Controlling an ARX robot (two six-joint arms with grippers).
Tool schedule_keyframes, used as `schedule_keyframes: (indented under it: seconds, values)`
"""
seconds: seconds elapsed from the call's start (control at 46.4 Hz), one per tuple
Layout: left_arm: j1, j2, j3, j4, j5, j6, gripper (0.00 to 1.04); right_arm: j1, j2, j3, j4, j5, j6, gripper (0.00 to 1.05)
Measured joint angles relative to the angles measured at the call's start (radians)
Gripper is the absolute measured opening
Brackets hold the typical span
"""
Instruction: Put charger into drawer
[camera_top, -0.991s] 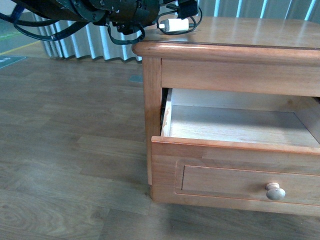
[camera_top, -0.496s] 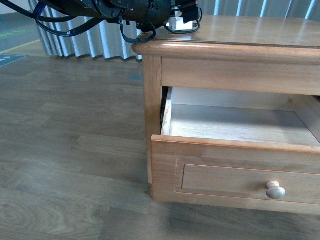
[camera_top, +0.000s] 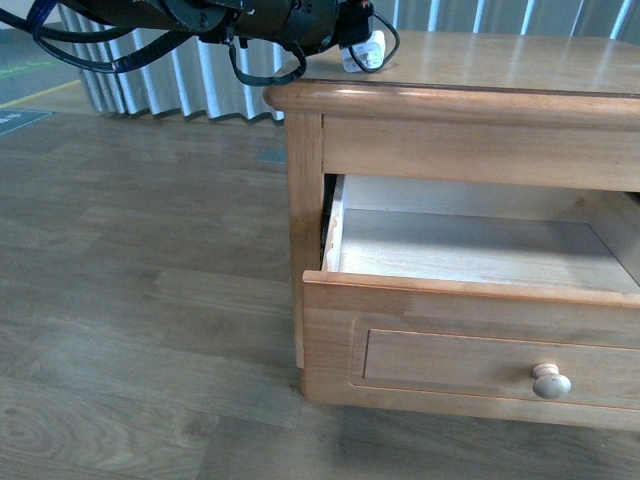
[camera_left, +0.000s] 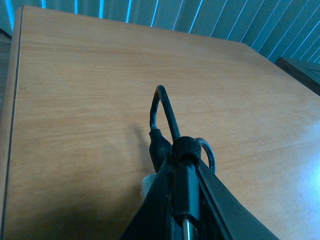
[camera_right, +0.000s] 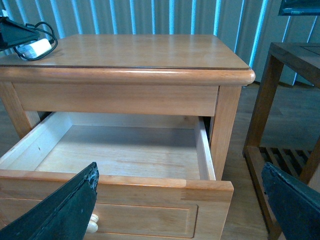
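Observation:
The charger (camera_top: 367, 50), a white block with a black looped cable, is tilted just above the cabinet top (camera_top: 500, 60) near its left edge. My left gripper (camera_top: 347, 30) is shut on it. In the left wrist view the gripper (camera_left: 183, 150) clamps the cable's black plug, with the white block (camera_left: 146, 186) beside one finger. The right wrist view shows the charger (camera_right: 36, 48) at the top's far corner. The drawer (camera_top: 470, 250) stands pulled open, pale inside, knob (camera_top: 551, 381) on its front. My right gripper (camera_right: 179, 172) is open in front of the drawer (camera_right: 125, 150).
A dark wooden side table (camera_right: 295, 55) with a slatted lower shelf stands close to the cabinet's right side. Wooden floor (camera_top: 130, 300) lies left of the cabinet. Blinds (camera_right: 150, 17) hang behind it.
The charger lay flat on the cabinet top. My left gripper has closed on it and tipped it up, shifting it slightly right.

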Motion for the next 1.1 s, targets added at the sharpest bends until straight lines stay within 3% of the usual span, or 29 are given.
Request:
schedule_keyframes:
  seconds: [0.496,0.84,1.099]
  values:
    - [-0.140,-0.244,-0.330,0.130,0.026,-0.007,0.06,0.000,0.000,0.000,0.000,0.000,0.000,0.96]
    - [-0.255,-0.238,-0.432,0.154,0.077,-0.017,0.06,0.000,0.000,0.000,0.000,0.000,0.000,0.96]
    - [-0.262,-0.161,-0.441,0.155,0.068,-0.039,0.06,0.000,0.000,0.000,0.000,0.000,0.000,0.96]
